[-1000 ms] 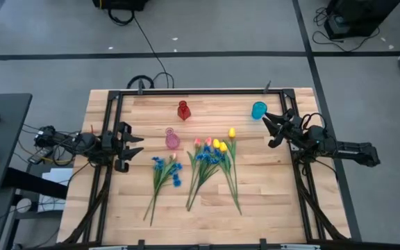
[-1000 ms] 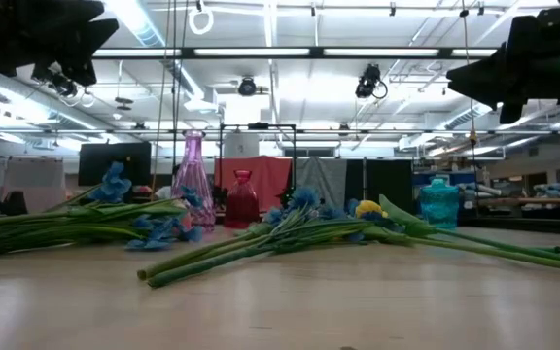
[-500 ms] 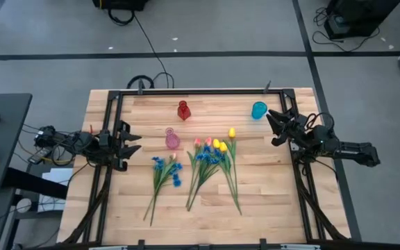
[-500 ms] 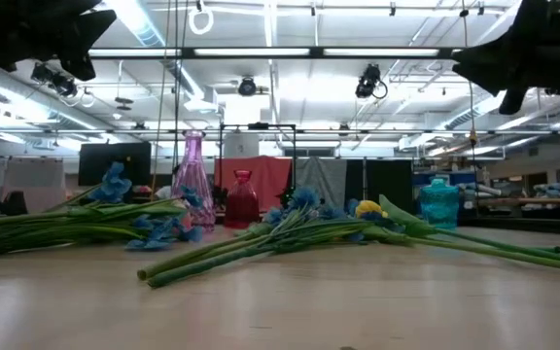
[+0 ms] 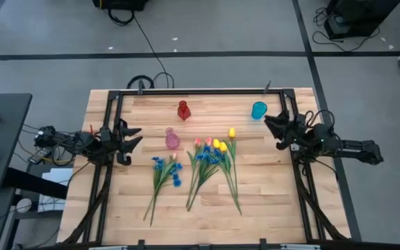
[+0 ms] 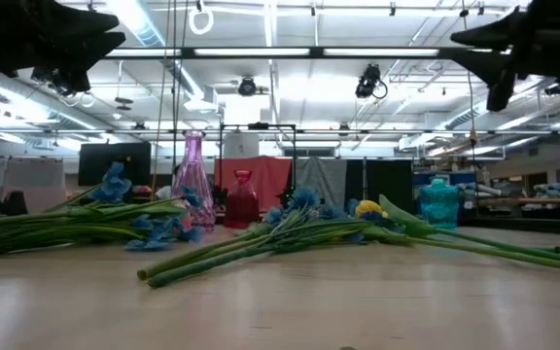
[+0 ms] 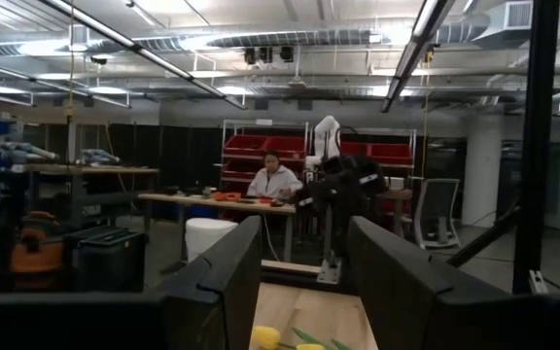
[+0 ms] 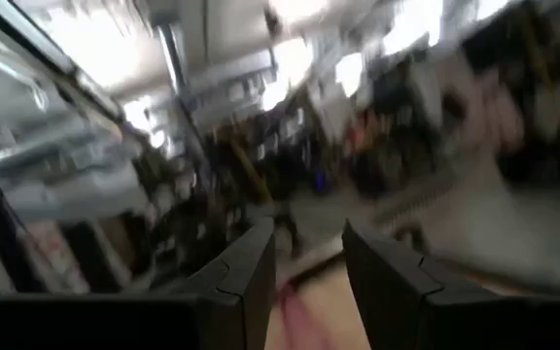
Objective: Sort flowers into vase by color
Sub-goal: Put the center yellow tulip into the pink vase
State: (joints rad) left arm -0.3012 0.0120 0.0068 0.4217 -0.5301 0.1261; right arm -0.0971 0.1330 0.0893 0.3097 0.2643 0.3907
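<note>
The flowers lie flat on the wooden table. A blue spray (image 5: 165,170) is on the left. A mixed bunch (image 5: 210,156) of blue, pink and yellow blossoms lies mid-table, with one yellow tulip (image 5: 232,132) at its far right. Three vases stand upright behind them: pink (image 5: 172,139), red (image 5: 183,110) and teal (image 5: 258,110). My left gripper (image 5: 136,137) hovers open at the table's left edge, pointing toward the pink vase. My right gripper (image 5: 268,125) hovers open at the right side, near the teal vase. In the low view both grippers hang well above the flowers.
A black metal frame (image 5: 186,92) runs round the table's far and side edges. Bare wood (image 5: 269,194) lies near and right of the stems. In the left wrist view, a person (image 7: 275,180) sits at a desk in the room behind.
My right gripper has turned about its wrist and risen a little over the table's right side; its wrist view is blurred with motion. My left gripper has turned slightly in place by the left edge. Flowers and vases have stayed put.
</note>
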